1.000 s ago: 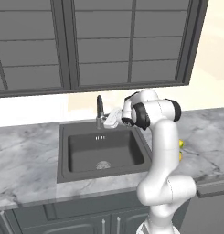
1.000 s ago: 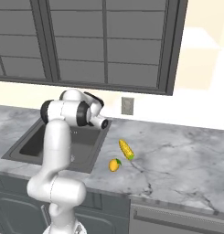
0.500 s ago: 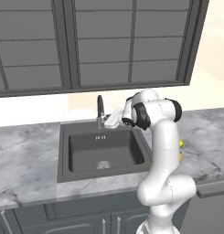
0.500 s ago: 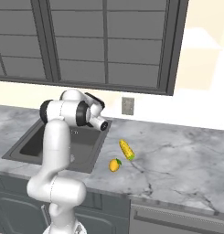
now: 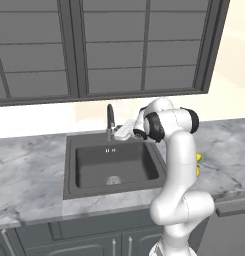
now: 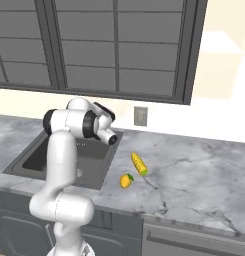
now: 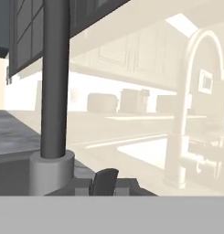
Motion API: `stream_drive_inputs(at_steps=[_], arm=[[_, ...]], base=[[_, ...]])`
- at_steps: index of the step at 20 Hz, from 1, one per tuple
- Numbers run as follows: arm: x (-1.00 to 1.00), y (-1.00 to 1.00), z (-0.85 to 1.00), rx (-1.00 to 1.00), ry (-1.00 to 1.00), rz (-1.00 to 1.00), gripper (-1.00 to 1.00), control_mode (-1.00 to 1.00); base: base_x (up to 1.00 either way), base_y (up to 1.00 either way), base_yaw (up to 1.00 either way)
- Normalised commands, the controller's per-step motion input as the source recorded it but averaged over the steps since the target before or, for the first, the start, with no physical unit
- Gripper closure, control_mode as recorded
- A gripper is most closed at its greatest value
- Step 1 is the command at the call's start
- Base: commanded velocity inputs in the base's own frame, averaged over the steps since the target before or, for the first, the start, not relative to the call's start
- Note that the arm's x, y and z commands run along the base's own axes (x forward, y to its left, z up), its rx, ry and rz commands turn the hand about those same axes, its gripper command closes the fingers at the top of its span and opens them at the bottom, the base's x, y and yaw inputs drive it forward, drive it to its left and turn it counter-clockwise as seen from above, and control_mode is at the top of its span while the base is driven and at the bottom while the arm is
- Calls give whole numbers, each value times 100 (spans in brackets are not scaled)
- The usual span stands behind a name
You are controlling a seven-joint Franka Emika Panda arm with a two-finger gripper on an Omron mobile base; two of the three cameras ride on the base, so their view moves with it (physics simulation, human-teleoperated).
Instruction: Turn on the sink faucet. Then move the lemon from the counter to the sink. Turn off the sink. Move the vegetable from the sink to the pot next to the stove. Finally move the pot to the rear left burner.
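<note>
Dark sink faucet point(image 5: 110, 120) is standing upright at the far rim of the sink point(image 5: 114, 165). Tool point(image 5: 122, 133), jaws apart, is reaching left beside its base, elbow bent. Lemon point(image 6: 126, 180) is lying on the bench point(image 6: 194, 175) to the right.

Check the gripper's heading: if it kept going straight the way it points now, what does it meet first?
Most likely the sink faucet. In the hand view its dark upright stem and grey base stand right ahead, slightly left of the open gripper. The left base view puts the hand beside the faucet base. Whether it already touches is unclear.
</note>
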Motion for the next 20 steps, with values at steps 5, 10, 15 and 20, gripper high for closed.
stream_drive_inputs(at_steps=[5, 10, 15, 20], arm=[[0, -63, -13, 3, 0, -6, 100, -100], [0, -69, -7, 4, 0, -2, 100, -100], [0, -77, -8, 6, 1, -1, 100, -100], [0, -78, -6, 6, 2, -1, 100, -100]], base=[[0, 0, 0], [0, 0, 0], [0, 0, 0], [0, 0, 0]])
